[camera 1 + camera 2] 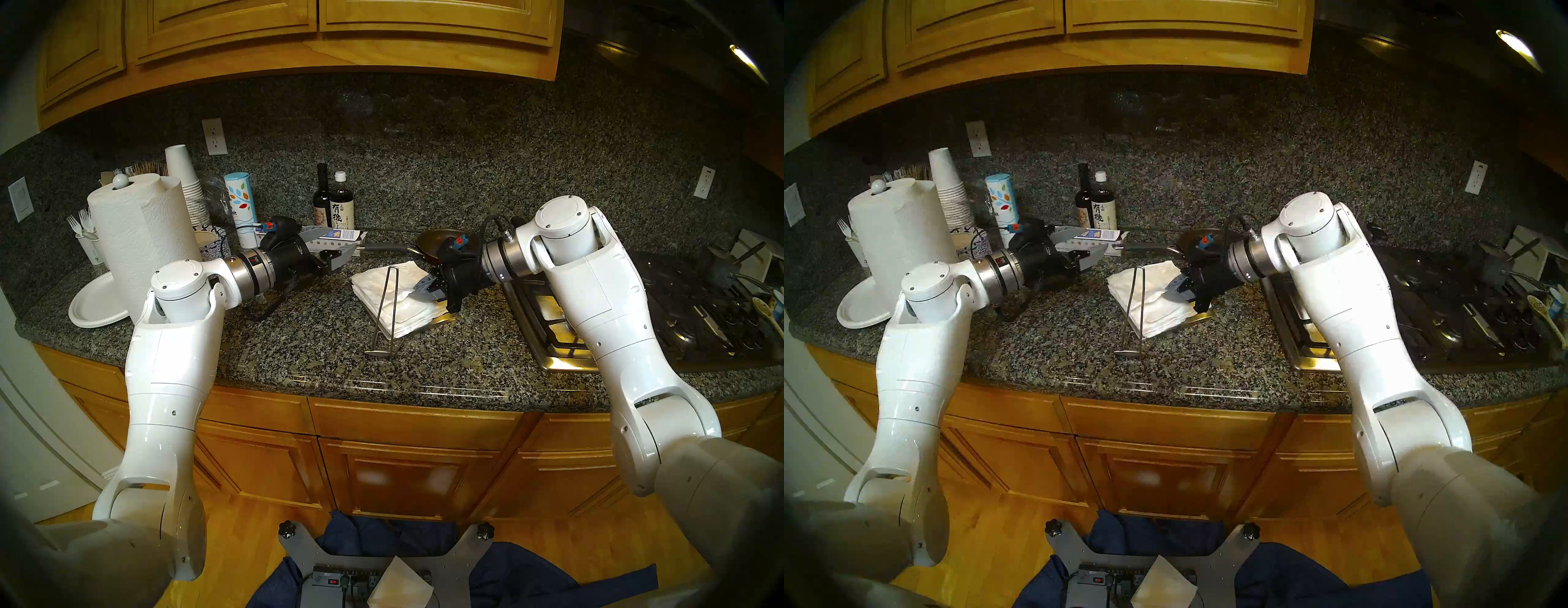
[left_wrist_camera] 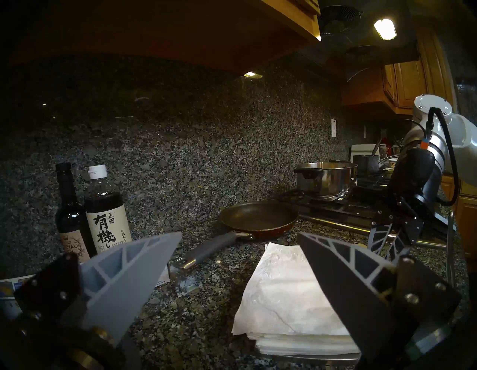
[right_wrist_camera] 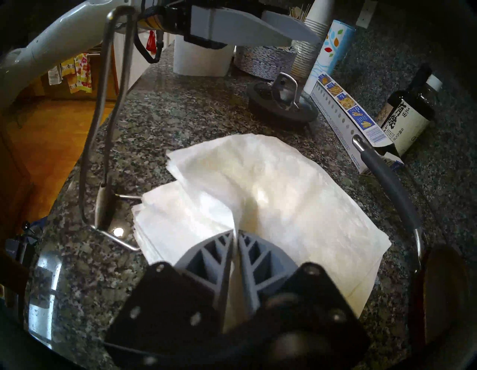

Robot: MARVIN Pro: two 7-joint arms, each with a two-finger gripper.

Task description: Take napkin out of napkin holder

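On the stack (image 3: 165, 227) in the holder (image 1: 445, 317): right gripper (image 3: 235, 236) pinches the top napkin (image 3: 278, 196), one edge lifted. Wire arm (image 1: 388, 305) swung up. Left gripper (image 2: 238, 239) idle beside it, fingers spread.

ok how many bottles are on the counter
2, side by side against the backsplash behind the left gripper: a dark glass bottle on the left and a white-capped bottle with a Japanese label on its right. Others may be hidden behind the clutter.
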